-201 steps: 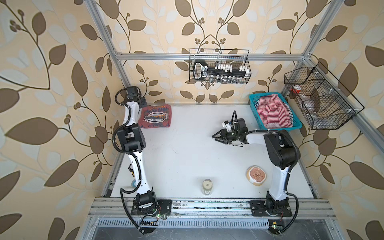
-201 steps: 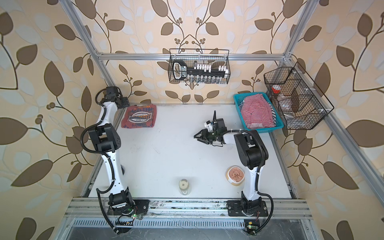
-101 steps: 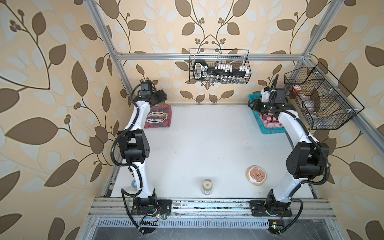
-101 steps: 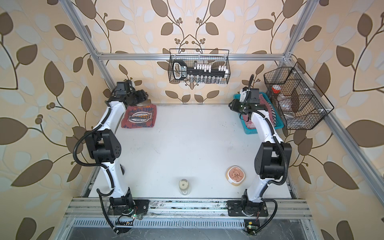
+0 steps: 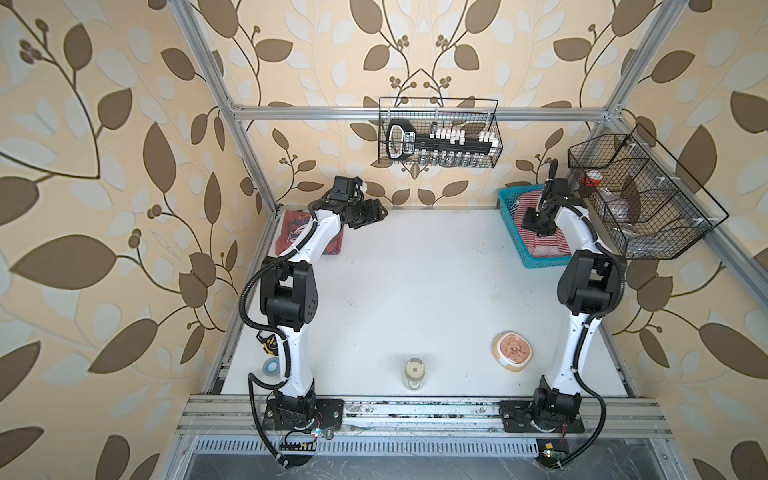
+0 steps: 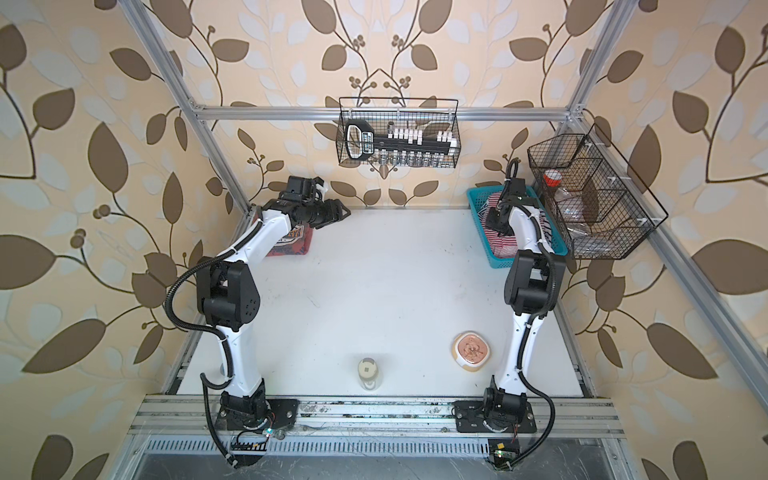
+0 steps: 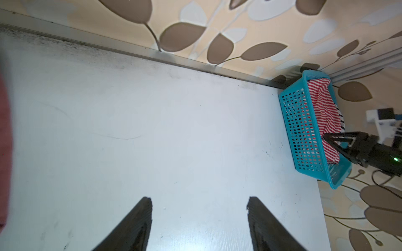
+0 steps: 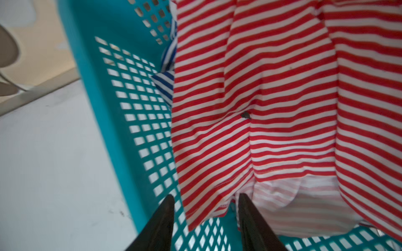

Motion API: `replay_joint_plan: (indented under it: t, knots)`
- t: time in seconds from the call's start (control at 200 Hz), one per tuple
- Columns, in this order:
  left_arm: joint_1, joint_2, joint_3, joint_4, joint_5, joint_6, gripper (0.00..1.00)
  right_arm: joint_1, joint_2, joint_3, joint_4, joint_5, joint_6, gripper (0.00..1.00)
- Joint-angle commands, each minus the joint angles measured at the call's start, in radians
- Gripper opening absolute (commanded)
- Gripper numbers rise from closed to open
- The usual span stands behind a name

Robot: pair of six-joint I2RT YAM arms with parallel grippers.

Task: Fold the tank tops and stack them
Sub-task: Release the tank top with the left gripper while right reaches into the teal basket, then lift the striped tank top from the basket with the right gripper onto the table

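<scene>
The right gripper point(image 8: 206, 195), jaws spread, is hovering just over the red-striped tank top point(image 8: 272, 97) in the teal basket point(image 8: 91, 71). The left gripper point(image 7: 199, 198), also spread, is hanging well apart.

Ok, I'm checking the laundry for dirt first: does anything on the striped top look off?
Yes. A small dark speck sits mid-cloth on the striped tank top, which lies crumpled in the teal basket. Whether it is a stain, hole or fluff cannot be told.

Likely lab cell, aluminium frame point(image 5: 311, 113)
</scene>
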Motion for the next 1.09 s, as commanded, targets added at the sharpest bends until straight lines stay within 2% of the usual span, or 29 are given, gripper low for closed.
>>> replay_joint_plan:
  t: [0.0,0.305,0.42,0.59,0.685,0.815,1.09]
  knots:
    - [-0.015,-0.048,-0.008,-0.008,0.046,0.001,0.71,-0.017,0.066,0.112,-0.075,0.050,-0.027,0.51]
    - [-0.026,-0.034,-0.013,-0.036,0.055,0.000,0.70,-0.050,0.192,0.197,-0.076,0.078,-0.022,0.56]
    - [-0.031,-0.034,-0.015,-0.048,0.056,0.000,0.71,-0.054,0.218,0.198,-0.079,0.061,-0.024,0.50]
    - [-0.037,-0.041,-0.016,-0.062,0.055,0.005,0.70,-0.056,0.242,0.197,-0.082,0.061,-0.030,0.32]
    - [-0.041,-0.050,-0.019,-0.070,0.052,0.010,0.70,-0.057,0.238,0.194,-0.083,0.051,-0.025,0.02]
    - [-0.040,-0.062,-0.026,-0.064,0.050,0.010,0.70,-0.057,0.176,0.148,-0.064,0.038,-0.020,0.00]
    - [-0.043,-0.109,-0.061,-0.047,0.058,0.005,0.70,-0.049,-0.134,-0.119,0.094,-0.024,-0.014,0.00]
